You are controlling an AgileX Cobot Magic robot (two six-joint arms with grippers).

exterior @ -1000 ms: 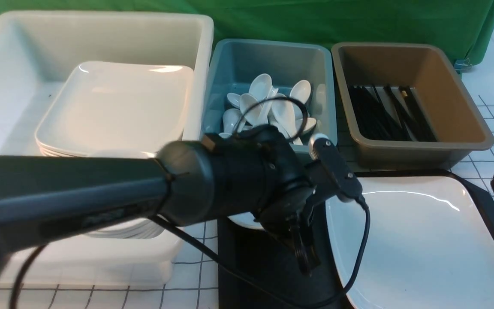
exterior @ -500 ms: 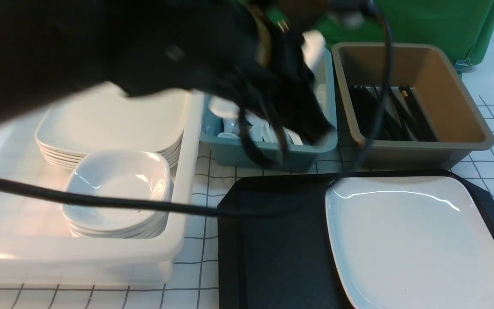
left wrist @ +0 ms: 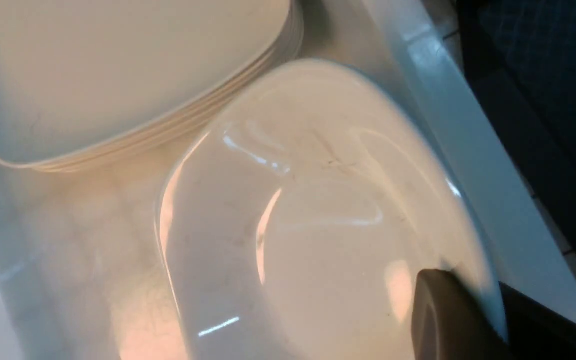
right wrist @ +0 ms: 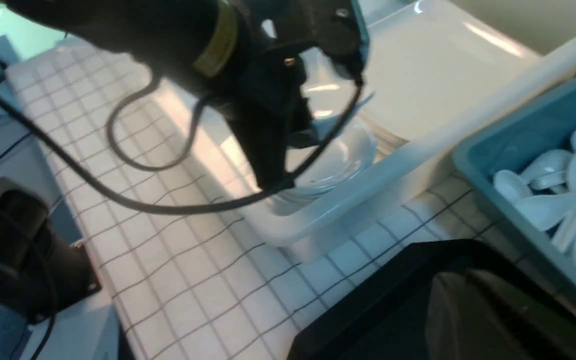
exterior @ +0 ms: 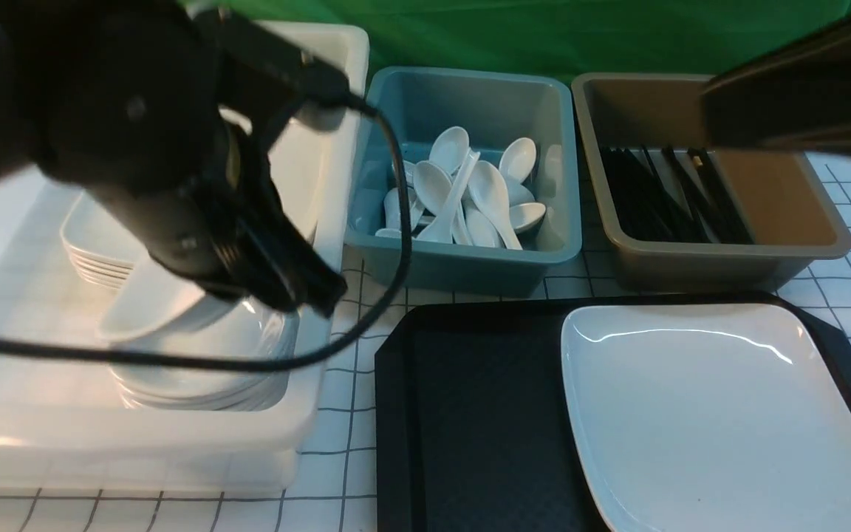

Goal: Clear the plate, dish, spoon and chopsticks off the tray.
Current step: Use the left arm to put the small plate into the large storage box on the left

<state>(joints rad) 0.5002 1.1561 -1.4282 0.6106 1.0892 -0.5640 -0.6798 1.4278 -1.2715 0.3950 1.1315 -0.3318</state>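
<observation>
While the left claw [exterior: 311,288] pinches the dish [exterior: 152,314], the plate [exterior: 706,414] lies well apart on the tray [exterior: 470,414]. The right claw [right wrist: 468,320] is closed.

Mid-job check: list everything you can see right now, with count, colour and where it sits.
tray: one, black, front right of the table
plate: one, white, on the tray's right part
white tub: one, on the left
large plates: a stack, white, back of the white tub
small dishes: a stack, white, front of the white tub
dish: one, white, tilted above that stack
teal tub: one, behind the tray
spoons: a heap, white, in the teal tub
brown tub: one, right of the teal tub
chopsticks: many, black, in the brown tub
cloth: green, along the back
table: white, dark grid
left gripper: shut on the dish
right gripper: shut, nothing seen in it
</observation>
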